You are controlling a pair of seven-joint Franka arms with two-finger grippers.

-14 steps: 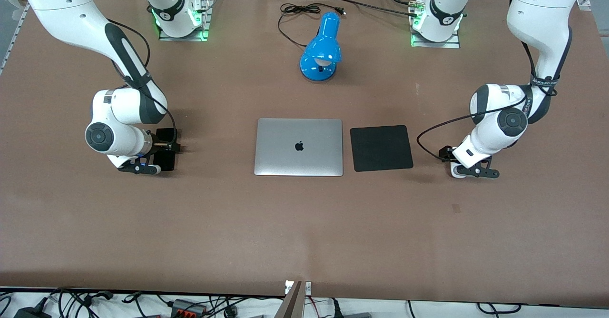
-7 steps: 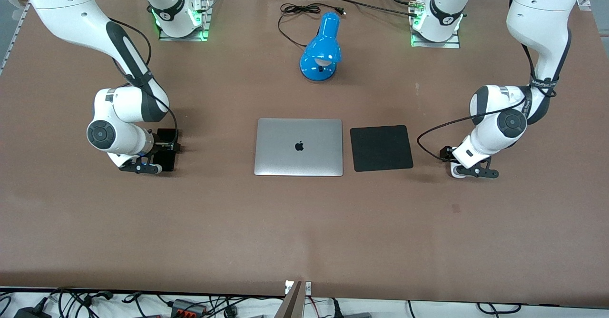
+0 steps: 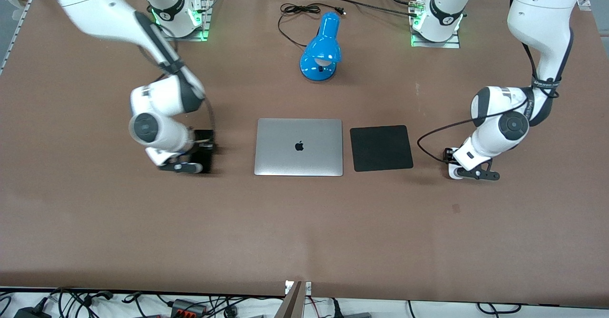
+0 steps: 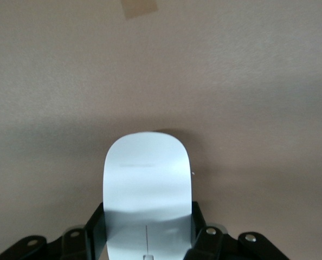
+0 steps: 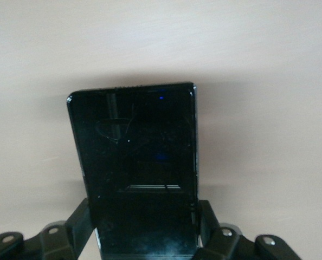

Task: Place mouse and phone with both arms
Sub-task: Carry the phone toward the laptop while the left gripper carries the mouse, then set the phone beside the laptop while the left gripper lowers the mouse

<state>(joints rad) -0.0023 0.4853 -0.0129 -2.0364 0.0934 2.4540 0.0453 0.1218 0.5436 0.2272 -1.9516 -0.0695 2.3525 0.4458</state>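
Right gripper [image 3: 188, 165], left-centre of the front frame, low over the worktop [image 3: 304, 232]; jaws clamp the black phone [image 5: 136, 162] by its long edges, between the laptop [image 3: 299, 146] and the right arm's end. Left gripper [image 3: 468, 173], right-centre of frame, jaws closed on the white mouse [image 4: 147, 189], just beside the black mat [image 3: 381, 148]. Blue desk lamp [image 3: 322, 49] at upper centre.

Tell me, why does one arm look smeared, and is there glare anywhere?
Front view: the right arm is motion-blurred, the left arm crisp. Right wrist view: the phone has faint reflections on its glossy face. Left wrist view: the mouse casts a soft shadow on the table.
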